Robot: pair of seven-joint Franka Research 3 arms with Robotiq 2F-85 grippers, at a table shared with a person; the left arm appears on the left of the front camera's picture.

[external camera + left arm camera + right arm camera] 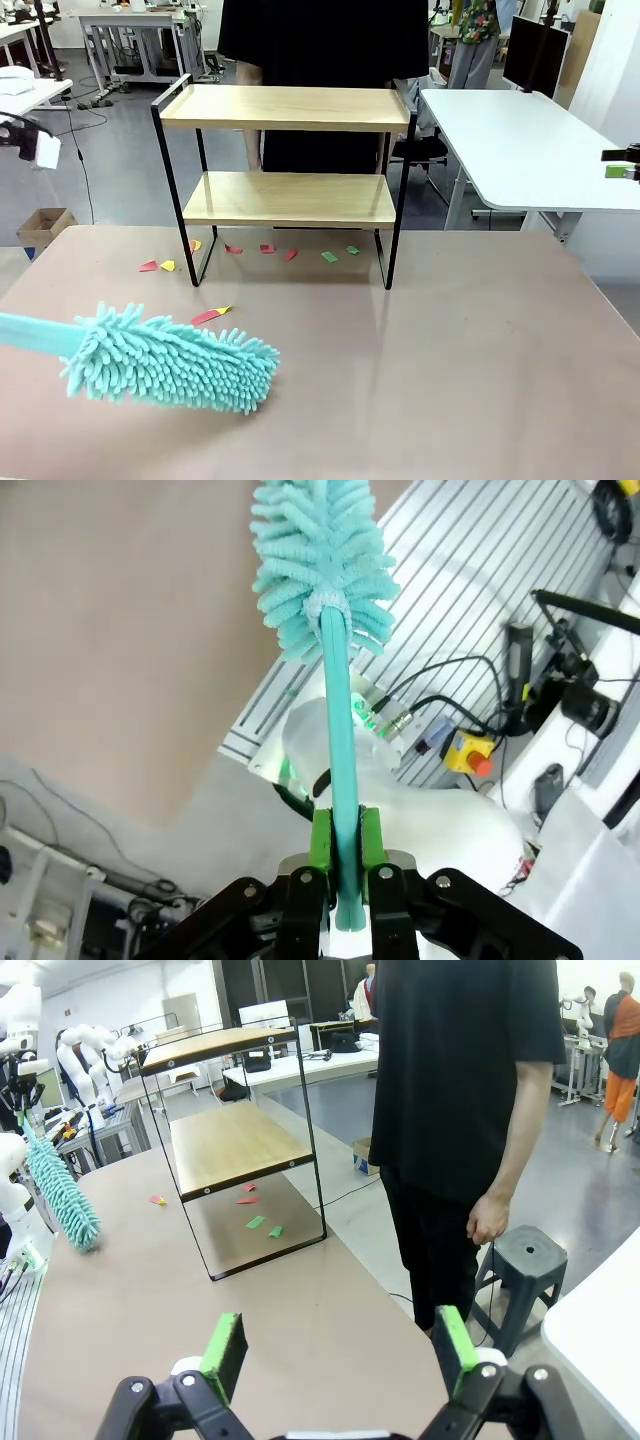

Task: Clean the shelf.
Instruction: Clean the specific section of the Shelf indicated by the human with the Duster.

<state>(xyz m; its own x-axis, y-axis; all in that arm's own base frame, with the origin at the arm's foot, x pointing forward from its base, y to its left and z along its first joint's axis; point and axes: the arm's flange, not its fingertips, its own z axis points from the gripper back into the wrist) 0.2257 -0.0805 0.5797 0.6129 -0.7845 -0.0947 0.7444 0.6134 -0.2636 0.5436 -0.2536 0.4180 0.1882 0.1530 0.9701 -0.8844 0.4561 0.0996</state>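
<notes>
At the 12 o'clock side of the desk [450, 380], as seen from the front, the shelf [285, 150] is stood upright on its four black legs, slightly toward 11 o'clock of the middle. Two light wooden boards are carried in its thin black frame.

Small paper scraps [265, 249] in red, yellow and green are scattered on the desk beneath the lower board and out past the legs on the 9 o'clock side. One red-and-yellow scrap [210, 315] is seen nearer, at about 7 o'clock of the shelf.

A fluffy teal duster [170, 360] is held low over the desk at 8 o'clock, well apart from the shelf, with its head pointed toward 3 o'clock. Whether the head touches the desk cannot be told. Its handle [340, 740] is clamped between the green pads of the left claw [345, 845], which is closed tight on it.

The right claw [340, 1345] is spread wide over the desk, with nothing gripped between its pads, well apart from the shelf.

Beyond the shelf, at 12 o'clock, a person [320, 40] in black is stood at the desk's far edge. One hand [487, 1222] is hung at the side, just above a dark stool [525, 1255].
</notes>
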